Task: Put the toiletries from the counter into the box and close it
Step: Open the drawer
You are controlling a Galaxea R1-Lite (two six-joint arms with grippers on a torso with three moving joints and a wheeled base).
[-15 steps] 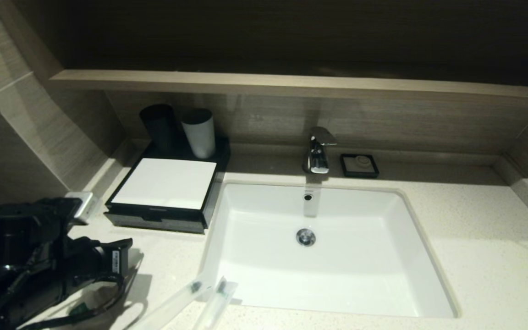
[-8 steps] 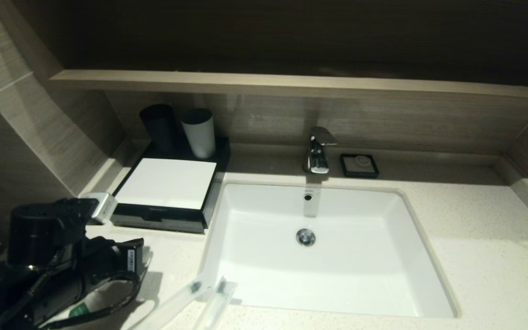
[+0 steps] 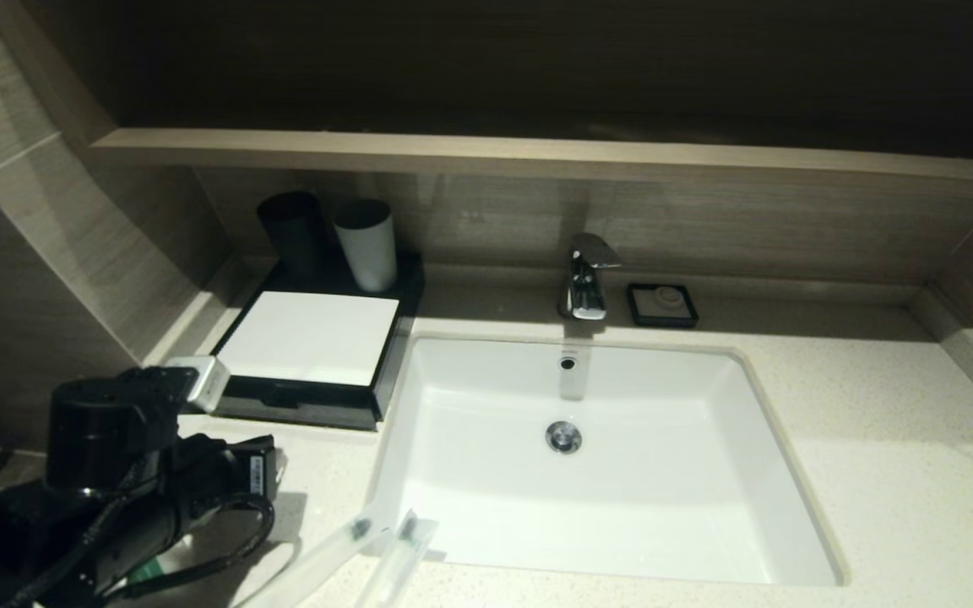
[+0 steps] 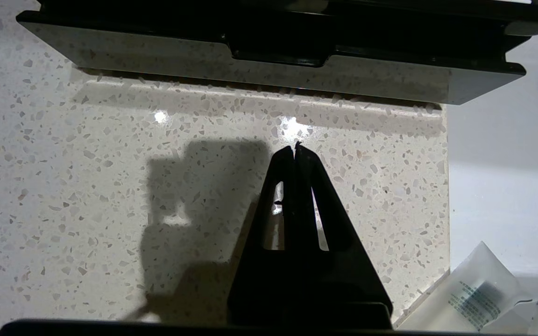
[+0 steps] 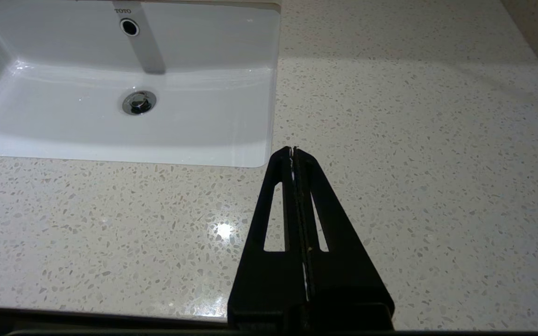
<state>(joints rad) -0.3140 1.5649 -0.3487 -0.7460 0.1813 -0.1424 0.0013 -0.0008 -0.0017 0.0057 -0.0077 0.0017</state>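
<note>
The low black box (image 3: 307, 338) with a white top panel stands on the speckled counter (image 3: 875, 422), left of the basin; its drawer front (image 4: 157, 51) stands slightly out. My left gripper (image 4: 295, 147) is shut and empty, just above the counter, a short way before the drawer's middle notch (image 4: 278, 57). Two clear sachets (image 3: 326, 557) (image 3: 398, 557) lie at the basin's near left corner; one also shows in the left wrist view (image 4: 474, 298). Only a green bit of the small packet (image 3: 143, 573) shows under my left arm (image 3: 115, 473). My right gripper (image 5: 293, 149) is shut and empty over the counter.
A black cup (image 3: 292, 228) and a white cup (image 3: 366, 245) stand behind the box. The white basin (image 3: 588, 515) fills the middle, with a chrome tap (image 3: 588, 283) and a small black soap dish (image 3: 662, 304) behind it. A brown ledge (image 3: 537, 156) overhangs the back wall.
My left arm has moved forward and to the right, toward the box's drawer front. The sachets, the box and the right arm have not moved.
</note>
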